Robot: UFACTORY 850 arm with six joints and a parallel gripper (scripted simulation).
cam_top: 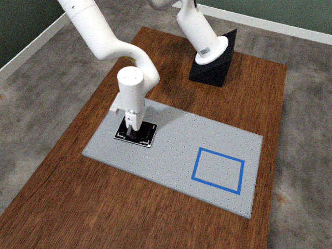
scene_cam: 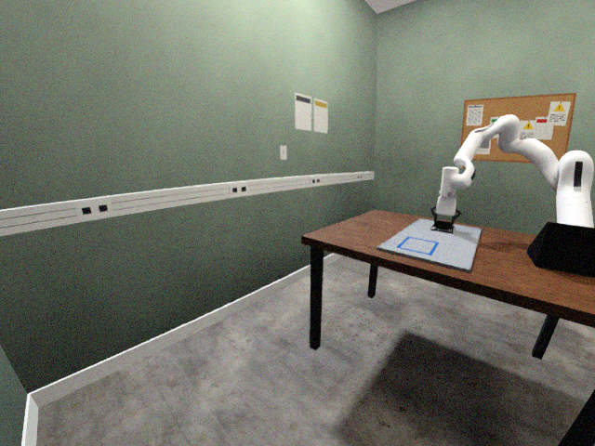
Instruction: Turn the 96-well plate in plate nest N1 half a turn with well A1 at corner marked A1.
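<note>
The plate nest N1 (cam_top: 119, 136) (scene_cam: 442, 229) is a black square with white corner locators at the back left of the grey perforated board (cam_top: 174, 152) (scene_cam: 456, 249). The dark 96-well plate (cam_top: 147, 131) sits in it or just above it; I cannot tell which. My gripper (cam_top: 131, 132) (scene_cam: 443, 222) points straight down over the nest's middle, its fingers spread wide and shut on the plate's sides. The white wrist hides much of the plate. The cut-off corner and the A1 mark are too small to make out.
A blue taped rectangle (cam_top: 221, 154) (scene_cam: 416, 251) is marked on the board's front right. The arm's black base block (cam_top: 214, 72) (scene_cam: 561, 247) stands at the back of the wooden table (cam_top: 80, 201) (scene_cam: 509, 278).
</note>
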